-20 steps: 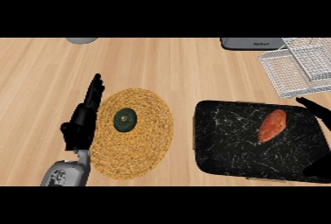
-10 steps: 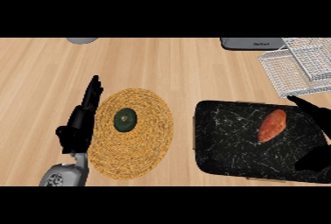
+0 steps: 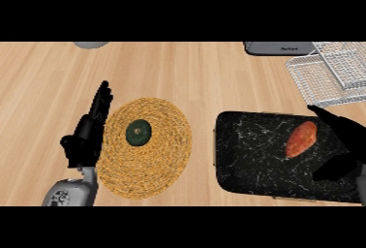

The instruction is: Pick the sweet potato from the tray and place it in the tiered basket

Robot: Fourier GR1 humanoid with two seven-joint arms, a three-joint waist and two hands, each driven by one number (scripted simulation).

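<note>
An orange sweet potato [image 3: 301, 139] lies on the black marbled tray [image 3: 257, 160] at the right. My right hand [image 3: 346, 145] hovers over the tray's right side, open, its fingers just right of the sweet potato and the thumb lower down; I cannot tell if it touches. The white wire tiered basket [image 3: 332, 72] stands at the far right, partly cut off by the view's edge. My left hand [image 3: 87, 131] rests open, fingers up, at the left edge of a woven mat.
A round woven straw mat [image 3: 146, 140] lies left of the tray with a dark green round object [image 3: 138, 132] on it. A grey appliance [image 3: 279, 47] sits at the back beside the basket. A grey object [image 3: 91, 44] shows at the back left.
My right hand has come further in from the right edge, over the tray and closer to the sweet potato. The left hand has barely moved.
</note>
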